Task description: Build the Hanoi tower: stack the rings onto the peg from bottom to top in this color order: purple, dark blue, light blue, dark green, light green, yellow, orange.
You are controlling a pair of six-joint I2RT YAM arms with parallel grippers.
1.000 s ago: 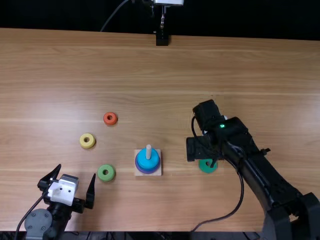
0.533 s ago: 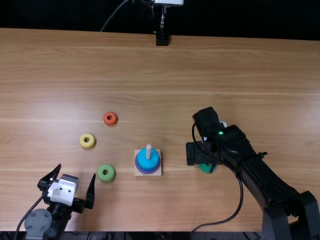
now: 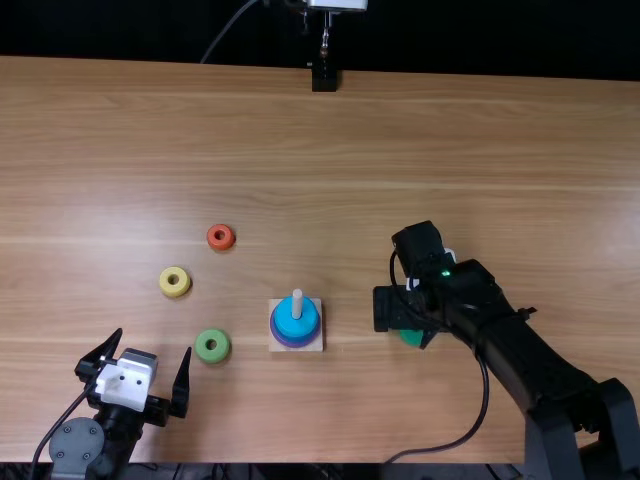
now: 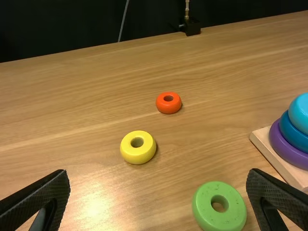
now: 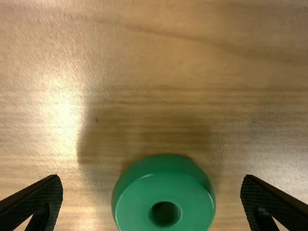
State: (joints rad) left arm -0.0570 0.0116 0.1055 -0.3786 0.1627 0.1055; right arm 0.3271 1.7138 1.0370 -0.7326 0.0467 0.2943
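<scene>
Light brown wooden desk carries the smooth dark green ring between the spread fingers of the right gripper, with room either side, likely for a square pinch. On the pale wooden peg sit the purple ring, dark blue ring and light blue ring. Also open, the left gripper stands apart, presumably leaving the approach free.

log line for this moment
right gripper open over dark green ring | left gripper open, empty | pale peg: purple, dark blue, light blue rings | wooden table: light green, yellow, orange rings
</scene>
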